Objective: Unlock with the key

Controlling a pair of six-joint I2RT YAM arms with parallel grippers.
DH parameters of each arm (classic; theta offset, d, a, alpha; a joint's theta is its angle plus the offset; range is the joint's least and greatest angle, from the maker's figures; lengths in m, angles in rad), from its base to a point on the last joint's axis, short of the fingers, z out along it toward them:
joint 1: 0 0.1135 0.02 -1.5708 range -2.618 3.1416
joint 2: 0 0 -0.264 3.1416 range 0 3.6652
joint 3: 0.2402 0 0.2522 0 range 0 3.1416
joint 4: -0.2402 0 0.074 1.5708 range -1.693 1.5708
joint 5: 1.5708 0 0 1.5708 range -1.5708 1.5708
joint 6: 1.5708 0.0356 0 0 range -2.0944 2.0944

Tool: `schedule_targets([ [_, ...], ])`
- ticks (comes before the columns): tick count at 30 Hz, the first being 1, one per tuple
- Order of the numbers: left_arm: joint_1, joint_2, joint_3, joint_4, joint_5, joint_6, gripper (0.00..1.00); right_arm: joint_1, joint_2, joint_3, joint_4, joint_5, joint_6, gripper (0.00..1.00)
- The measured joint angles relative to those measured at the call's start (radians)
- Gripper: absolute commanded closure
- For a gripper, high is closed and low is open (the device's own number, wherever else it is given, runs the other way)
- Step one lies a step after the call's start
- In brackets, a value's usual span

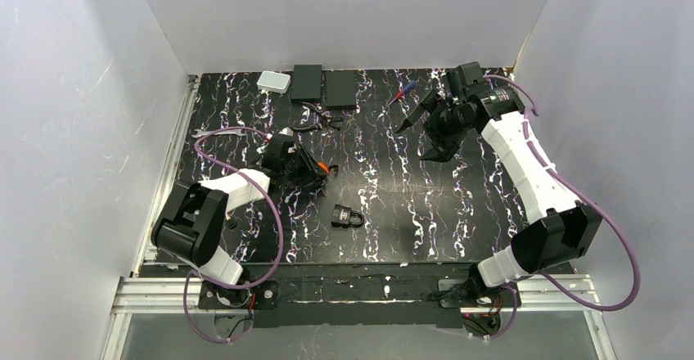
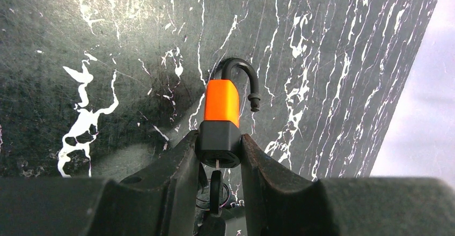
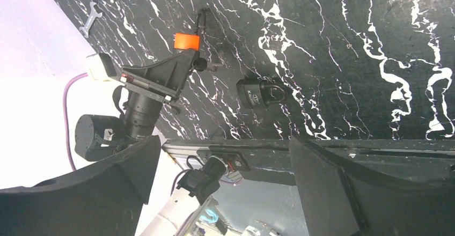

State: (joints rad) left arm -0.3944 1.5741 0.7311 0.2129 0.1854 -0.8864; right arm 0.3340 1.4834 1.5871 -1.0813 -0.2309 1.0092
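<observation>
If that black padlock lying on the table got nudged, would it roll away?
Probably not: the black padlock lies flat, so it would likely slide on the smooth table. Its closed shackle looks rigid; it seems heavy for its size.

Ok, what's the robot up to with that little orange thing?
The left gripper is pinching a small orange-and-black padlock by its black bottom end. A key is stuck in the keyhole, between the fingers. One end of the shackle has come free of the body, so the lock looks open. The right gripper hangs wide open and empty at the far right. Another black padlock lies on the table, apparently shut, with nothing touching it.
</observation>
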Motion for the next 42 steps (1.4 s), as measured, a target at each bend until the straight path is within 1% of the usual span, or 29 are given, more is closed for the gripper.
schedule_targets([
  [3, 0.005, 0.004, 0.0, 0.005, 0.006, 0.007, 0.6, 0.0, 0.009, 0.0, 0.003, -0.016, 0.0, 0.02],
  [9, 0.013, 0.005, 0.0, 0.012, 0.01, 0.02, 0.37, 0.0, 0.01, -0.003, 0.014, -0.033, -0.001, 0.02],
  [12, 0.014, -0.001, -0.001, 0.014, 0.013, 0.03, 0.07, 0.0, 0.01, -0.018, 0.021, -0.033, -0.003, 0.02],
  [13, 0.014, -0.007, -0.001, 0.015, 0.014, 0.036, 0.03, 0.0, 0.01, -0.025, 0.023, -0.033, -0.004, 0.02],
  [18, 0.014, -0.083, -0.019, 0.012, 0.014, 0.067, 0.02, 0.0, 0.008, -0.031, 0.037, -0.029, -0.011, 0.02],
  [22, 0.015, -0.179, -0.021, -0.035, 0.002, 0.111, 0.02, 0.0, 0.0, -0.031, 0.055, -0.015, -0.02, 0.02],
  [24, 0.018, -0.231, -0.003, -0.118, -0.017, 0.139, 0.02, 0.0, -0.005, -0.031, 0.068, -0.006, -0.03, 0.02],
  [26, 0.02, -0.267, 0.047, -0.237, -0.04, 0.175, 0.02, 0.001, -0.007, -0.031, 0.076, 0.006, -0.054, 0.02],
  [31, 0.023, -0.342, 0.181, -0.53, -0.11, 0.25, 0.02, 0.029, 0.009, -0.027, 0.071, 0.063, -0.162, 0.02],
  [35, 0.025, -0.493, 0.181, -0.698, -0.168, 0.276, 0.02, 0.106, 0.094, 0.006, 0.034, 0.108, -0.261, 0.02],
  [39, 0.026, -0.706, 0.149, -0.805, -0.21, 0.283, 0.02, 0.231, 0.225, 0.03, 0.009, 0.141, -0.354, 0.02],
  [42, 0.026, -0.825, 0.145, -0.875, -0.238, 0.3, 0.02, 0.335, 0.301, 0.031, 0.011, 0.148, -0.433, 0.02],
])
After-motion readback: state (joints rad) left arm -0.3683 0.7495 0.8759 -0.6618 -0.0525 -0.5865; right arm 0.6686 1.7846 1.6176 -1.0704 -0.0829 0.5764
